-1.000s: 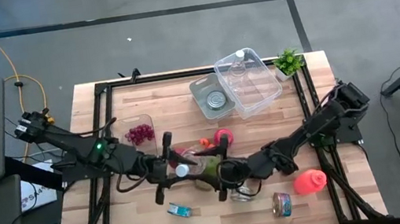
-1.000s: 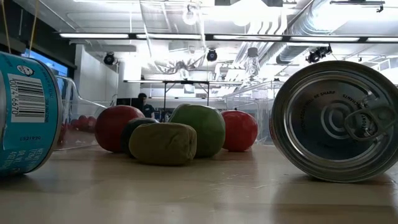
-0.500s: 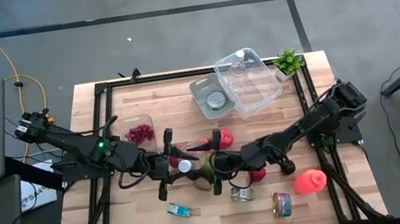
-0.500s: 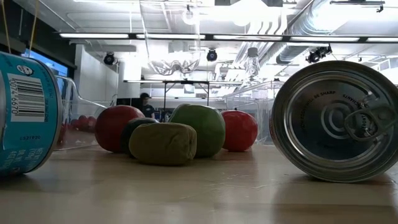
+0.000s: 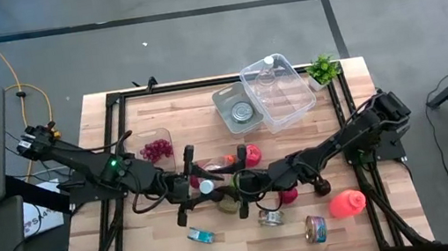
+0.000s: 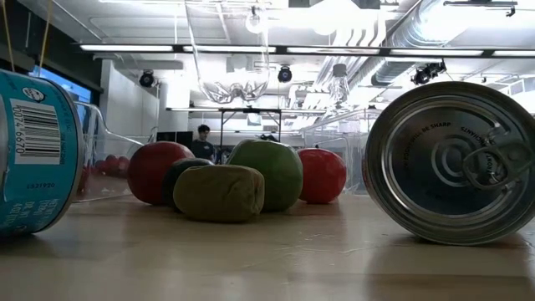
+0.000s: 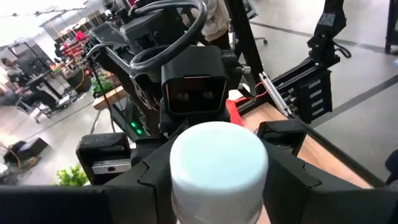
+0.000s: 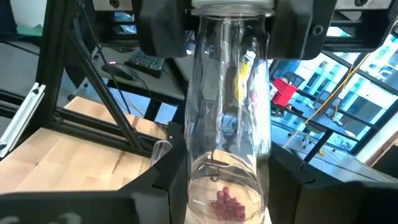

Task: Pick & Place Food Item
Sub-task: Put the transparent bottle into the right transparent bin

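We hold one clear bottle [image 5: 207,186]. Beyond it, one can [image 5: 244,112] sits in one grey tray [image 5: 222,99]. On the bottle's other side three cans lie on the counter [image 5: 156,238]: one teal can [image 5: 200,235], a nearer silver can [image 5: 271,217] and a farther silver can [image 5: 315,229].

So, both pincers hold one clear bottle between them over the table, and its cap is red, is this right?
Not quite: the cap is white, not red, as the left wrist view shows. The rest holds: the left pincer and the right pincer both grip one clear bottle.
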{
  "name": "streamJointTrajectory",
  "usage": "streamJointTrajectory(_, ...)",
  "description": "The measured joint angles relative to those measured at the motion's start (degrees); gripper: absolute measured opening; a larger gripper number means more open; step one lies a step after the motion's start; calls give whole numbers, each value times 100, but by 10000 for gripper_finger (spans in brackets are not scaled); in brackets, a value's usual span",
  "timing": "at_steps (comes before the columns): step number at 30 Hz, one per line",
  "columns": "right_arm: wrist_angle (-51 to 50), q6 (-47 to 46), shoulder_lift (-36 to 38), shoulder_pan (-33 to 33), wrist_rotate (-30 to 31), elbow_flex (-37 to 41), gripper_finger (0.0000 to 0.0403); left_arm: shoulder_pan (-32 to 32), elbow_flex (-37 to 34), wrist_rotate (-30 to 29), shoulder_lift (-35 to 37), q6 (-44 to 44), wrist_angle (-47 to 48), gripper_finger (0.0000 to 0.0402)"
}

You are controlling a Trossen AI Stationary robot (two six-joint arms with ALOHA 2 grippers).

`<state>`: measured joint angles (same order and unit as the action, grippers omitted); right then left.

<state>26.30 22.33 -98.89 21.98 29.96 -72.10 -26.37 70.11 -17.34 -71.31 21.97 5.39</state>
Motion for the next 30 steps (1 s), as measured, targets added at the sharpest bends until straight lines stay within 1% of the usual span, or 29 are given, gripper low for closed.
streamJointTrajectory(4, -94, -24, 0, 0, 17, 0, 134, -17, 0, -1, 0, 90, 9, 217)
streamJointTrajectory(11, -387, -398, 2, 73, 21, 0, 134, -135, 0, -4, 0, 71, 13, 329)
streamJointTrajectory(14, -439, -407, 2, 227, 276, 0, 134, -136, -2, -19, 0, -84, -35, 367)
streamJointTrajectory(17, -439, -296, 24, 489, 916, 0, 134, -129, -2, -66, 0, 80, -92, 386)
streamJointTrajectory(20, -419, 30, 121, 835, 1771, 0, 134, -89, -2, -281, 2, 353, -79, 389)
streamJointTrajectory(24, -426, 438, 283, 1324, 3387, 0, 135, -81, -2, -891, 2, 161, -73, 390)
streamJointTrajectory(26, -419, 599, 380, 1556, 4085, -2, 135, -79, -2, -1282, 2, 53, -56, 390)
streamJointTrajectory(30, -433, 1233, 459, 1912, 5488, -5, 136, -79, -2, -2023, 4, -91, 35, 390)
